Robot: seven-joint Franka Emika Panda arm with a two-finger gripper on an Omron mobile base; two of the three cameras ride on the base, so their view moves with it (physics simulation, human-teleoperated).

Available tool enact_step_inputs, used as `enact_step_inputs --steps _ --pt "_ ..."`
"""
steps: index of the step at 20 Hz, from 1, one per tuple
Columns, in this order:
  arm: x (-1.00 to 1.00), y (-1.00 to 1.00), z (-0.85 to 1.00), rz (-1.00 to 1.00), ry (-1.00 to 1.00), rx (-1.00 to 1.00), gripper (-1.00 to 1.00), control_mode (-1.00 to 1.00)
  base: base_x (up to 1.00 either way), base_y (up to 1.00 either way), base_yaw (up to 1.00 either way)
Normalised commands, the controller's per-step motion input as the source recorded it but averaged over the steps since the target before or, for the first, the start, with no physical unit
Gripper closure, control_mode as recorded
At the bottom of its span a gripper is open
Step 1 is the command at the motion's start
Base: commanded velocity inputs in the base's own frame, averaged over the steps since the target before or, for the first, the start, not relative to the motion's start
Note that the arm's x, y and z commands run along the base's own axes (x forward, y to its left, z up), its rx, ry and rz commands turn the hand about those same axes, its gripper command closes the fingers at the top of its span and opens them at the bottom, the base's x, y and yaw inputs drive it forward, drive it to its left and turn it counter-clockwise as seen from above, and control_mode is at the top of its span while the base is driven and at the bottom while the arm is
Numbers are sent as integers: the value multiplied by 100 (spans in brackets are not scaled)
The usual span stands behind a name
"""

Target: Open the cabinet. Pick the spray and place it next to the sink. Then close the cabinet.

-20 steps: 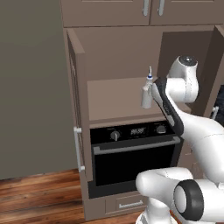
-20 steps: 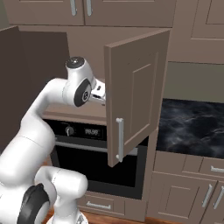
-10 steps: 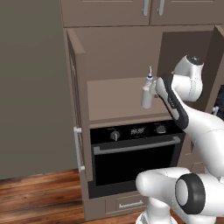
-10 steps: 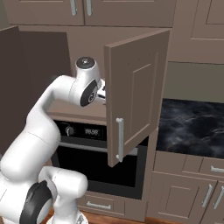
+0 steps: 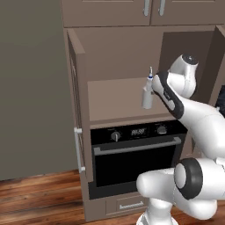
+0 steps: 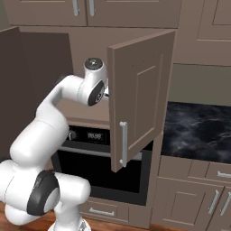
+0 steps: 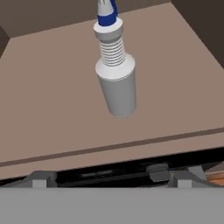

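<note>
From our gripper (image 7: 109, 177), tips low at the bottom of the hand view and spread apart with nothing between them, the slim whitish spray bottle with the dark blue collar (image 7: 116, 78) stands straight ahead, upper centre, upright on the tan cabinet shelf (image 7: 52, 100), long axis vertical.

spray (image 5: 147, 94) inside open cabinet (image 5: 115, 57), above oven (image 5: 136, 154)

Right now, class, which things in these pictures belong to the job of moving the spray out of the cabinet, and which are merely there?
Belong to the job:
- the spray, upright on the shelf
- the cabinet, both doors open
- the gripper, short of the spray

Merely there:
- black oven
- dark stone counter
- upper doors
</note>
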Motion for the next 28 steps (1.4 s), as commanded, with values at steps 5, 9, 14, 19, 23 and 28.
enact_step_inputs --steps 5,9,14,19,23,28 --pt "23 0 0 2 -2 0 -100 -100 0 0 0" --pt "11 0 0 0 0 0 -100 -100 0 0 0" --pt "24 0 -5 0 -4 0 -100 -100 0 0 0" --pt "24 0 -16 0 -8 0 -100 -100 0 0 0" --pt "23 0 -17 0 -12 0 -100 -100 0 0 0" --pt "13 -1 -1 0 -10 0 -100 -100 0 0 0"
